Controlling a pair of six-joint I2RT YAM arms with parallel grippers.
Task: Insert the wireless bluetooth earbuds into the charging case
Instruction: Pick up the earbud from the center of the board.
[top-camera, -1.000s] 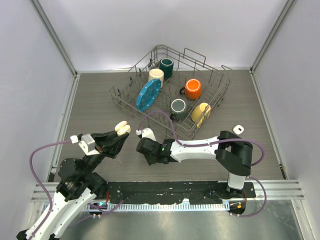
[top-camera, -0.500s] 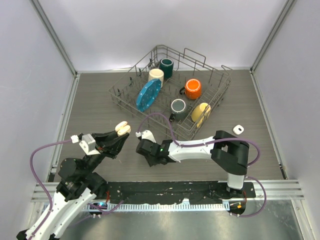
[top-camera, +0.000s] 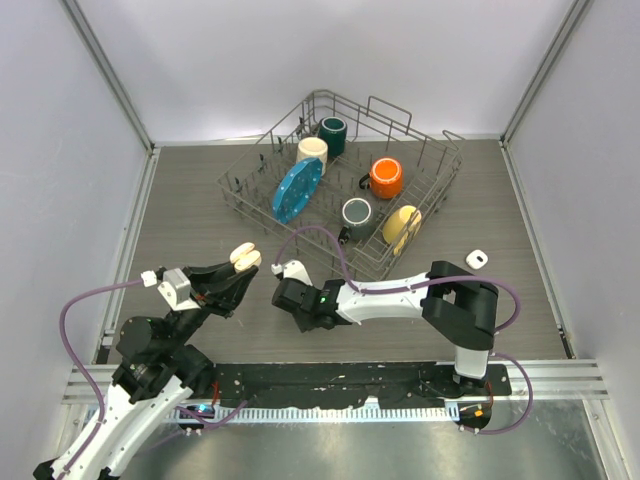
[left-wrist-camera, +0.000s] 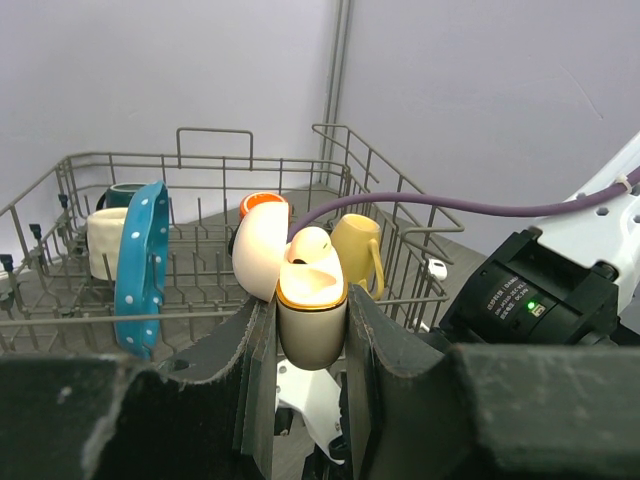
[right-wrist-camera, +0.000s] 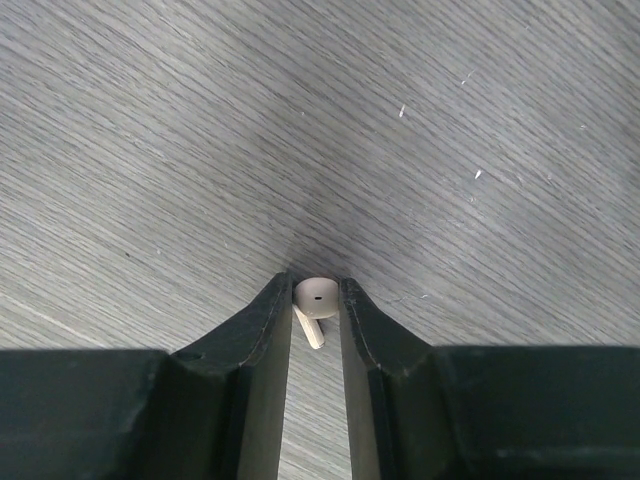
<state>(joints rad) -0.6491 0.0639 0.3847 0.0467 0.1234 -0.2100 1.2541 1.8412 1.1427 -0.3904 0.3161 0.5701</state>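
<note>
My left gripper (left-wrist-camera: 308, 305) is shut on a cream-beige charging case (left-wrist-camera: 312, 335) with its lid (left-wrist-camera: 258, 250) open, held upright above the table. The case also shows in the top view (top-camera: 245, 257), left of the right wrist. My right gripper (right-wrist-camera: 315, 292) points down at the wood-grain table and is shut on a cream-beige earbud (right-wrist-camera: 317, 297), whose stem hangs between the fingers. In the top view the right gripper (top-camera: 290, 288) is just right of the case and the earbud is hidden. A small white piece (top-camera: 478, 259) lies on the table at the right; I cannot tell what it is.
A wire dish rack (top-camera: 440, 195) stands at the back centre. It holds a blue plate (top-camera: 296, 188) and teal (top-camera: 333, 135), cream (top-camera: 312, 152), orange (top-camera: 386, 177), grey (top-camera: 356, 213) and yellow (top-camera: 402, 226) mugs. Purple cables loop off both arms. Walls close in on the sides.
My right arm has shifted slightly to the left, its gripper staying low at the table. My left gripper and the case have not moved.
</note>
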